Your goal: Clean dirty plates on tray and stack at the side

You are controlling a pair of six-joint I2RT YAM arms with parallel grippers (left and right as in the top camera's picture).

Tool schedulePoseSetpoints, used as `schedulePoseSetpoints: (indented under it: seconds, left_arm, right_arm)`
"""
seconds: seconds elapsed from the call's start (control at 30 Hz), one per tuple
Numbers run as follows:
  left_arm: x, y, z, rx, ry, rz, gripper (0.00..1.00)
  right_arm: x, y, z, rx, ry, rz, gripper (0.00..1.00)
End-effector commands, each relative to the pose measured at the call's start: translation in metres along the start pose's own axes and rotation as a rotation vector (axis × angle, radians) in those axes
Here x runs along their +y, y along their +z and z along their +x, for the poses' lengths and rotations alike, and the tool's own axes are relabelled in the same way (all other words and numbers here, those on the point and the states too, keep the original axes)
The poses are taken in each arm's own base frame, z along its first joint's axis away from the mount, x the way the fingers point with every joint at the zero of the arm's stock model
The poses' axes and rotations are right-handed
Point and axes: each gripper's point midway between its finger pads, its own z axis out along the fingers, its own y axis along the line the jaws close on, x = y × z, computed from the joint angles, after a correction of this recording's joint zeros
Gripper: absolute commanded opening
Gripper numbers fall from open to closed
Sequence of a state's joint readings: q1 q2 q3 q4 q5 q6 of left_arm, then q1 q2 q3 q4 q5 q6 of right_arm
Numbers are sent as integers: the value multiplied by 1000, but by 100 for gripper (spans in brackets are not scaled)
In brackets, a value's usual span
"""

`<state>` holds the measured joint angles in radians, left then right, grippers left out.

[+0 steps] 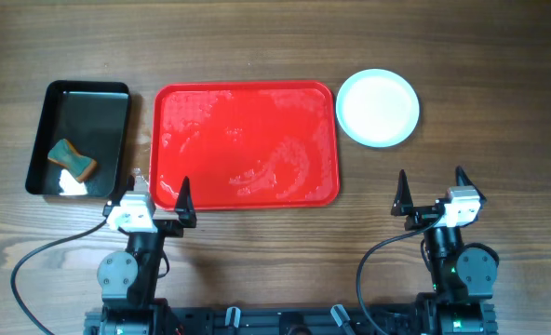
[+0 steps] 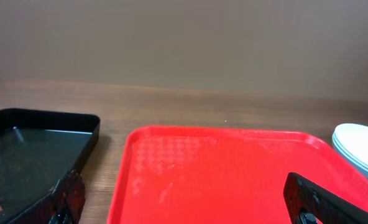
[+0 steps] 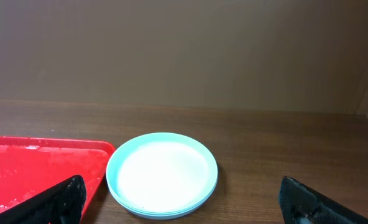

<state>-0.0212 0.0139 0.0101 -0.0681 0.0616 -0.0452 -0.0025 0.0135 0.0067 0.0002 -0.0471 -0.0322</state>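
Observation:
The red tray (image 1: 246,144) lies in the middle of the table with wet streaks and no plates on it; it also shows in the left wrist view (image 2: 227,174) and the right wrist view (image 3: 35,168). The pale blue-white plates (image 1: 378,107) sit stacked on the table right of the tray, top face clean; the stack shows in the right wrist view (image 3: 162,174) and at the edge of the left wrist view (image 2: 361,149). My left gripper (image 1: 154,200) is open and empty at the tray's front left corner. My right gripper (image 1: 434,191) is open and empty, in front of the stack.
A black tray (image 1: 80,135) stands left of the red tray, holding a teal-and-orange sponge (image 1: 71,160); it shows in the left wrist view (image 2: 35,155). Both arm bases stand at the table's front edge.

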Motion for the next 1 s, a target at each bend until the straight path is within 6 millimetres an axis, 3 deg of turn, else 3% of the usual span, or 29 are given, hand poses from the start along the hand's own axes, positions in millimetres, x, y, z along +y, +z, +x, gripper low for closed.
schedulePoseSetpoints:
  seconds: [0.0,0.97]
  left_arm:
    - [-7,0,2,2,13,32,100]
    - [-5,0,2,0,40,21,100]
  right_arm:
    - [1,0,-2,-9,-18,-2,100]
    - [1,0,-2,-10,-18,-2,100]
